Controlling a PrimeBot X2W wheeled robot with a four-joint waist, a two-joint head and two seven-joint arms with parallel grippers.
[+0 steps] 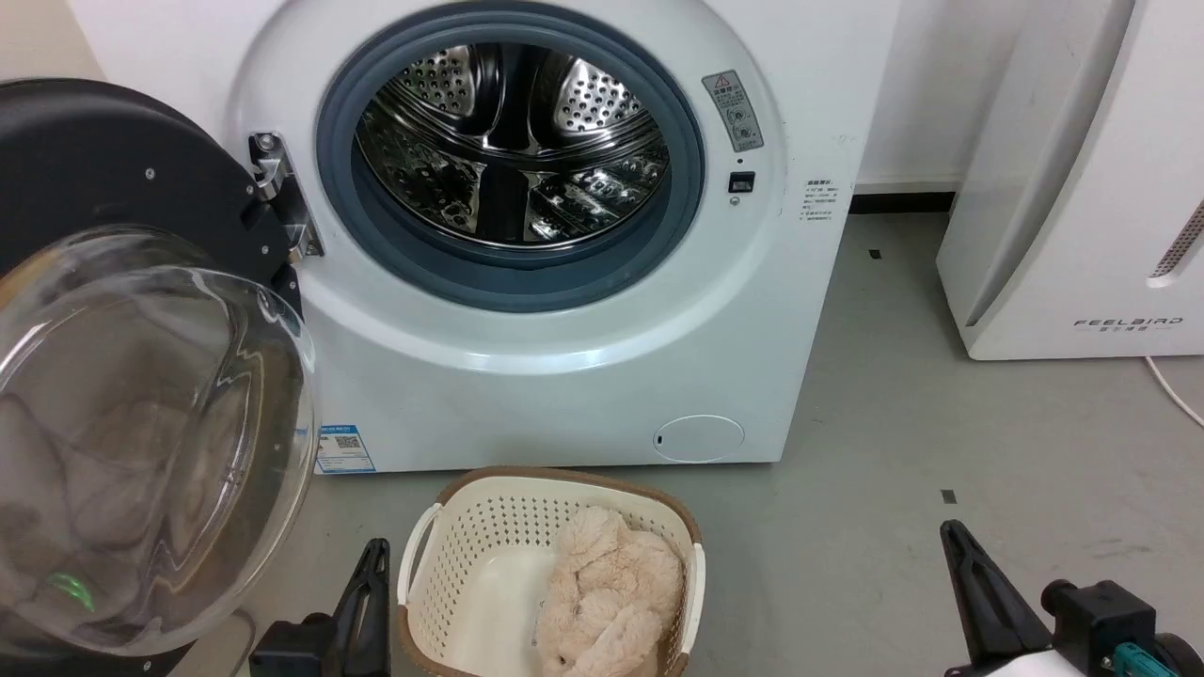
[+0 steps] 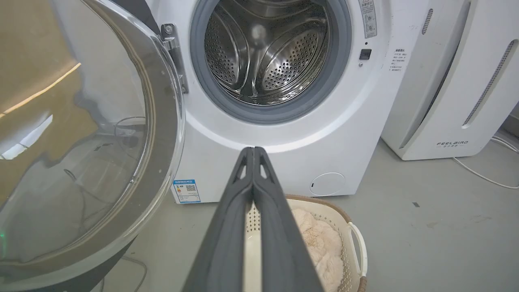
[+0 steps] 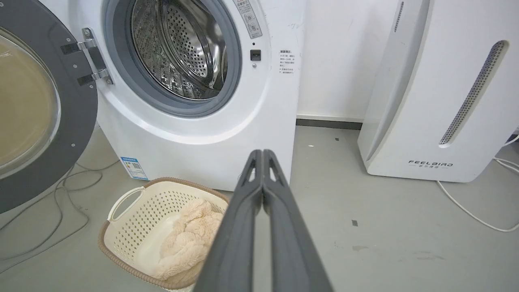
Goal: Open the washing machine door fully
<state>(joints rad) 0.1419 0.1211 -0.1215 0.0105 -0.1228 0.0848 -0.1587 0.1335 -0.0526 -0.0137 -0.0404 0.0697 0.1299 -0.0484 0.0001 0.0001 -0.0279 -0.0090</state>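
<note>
The white washing machine (image 1: 527, 376) (image 2: 344, 121) (image 3: 211, 146) stands with its steel drum (image 1: 513, 141) exposed. Its door (image 1: 141, 414) (image 2: 81, 134) (image 3: 36, 109) is swung wide to the left on its hinge (image 1: 282, 193), matte dark back and bulging glass bowl facing me. My left gripper (image 1: 376, 555) (image 2: 253, 151) is shut, holding nothing, low by the basket and to the right of the door. My right gripper (image 1: 952, 532) (image 3: 259, 153) is also shut and empty, over the floor at the lower right.
A cream laundry basket (image 1: 442, 555) (image 3: 134, 211) holding a fluffy beige item (image 1: 607, 592) sits on the floor before the machine. A white FEELBIRD appliance (image 1: 1082, 188) (image 3: 438, 89) stands to the right, with a white cable (image 3: 466, 211) trailing. Cables (image 3: 61, 198) lie under the door.
</note>
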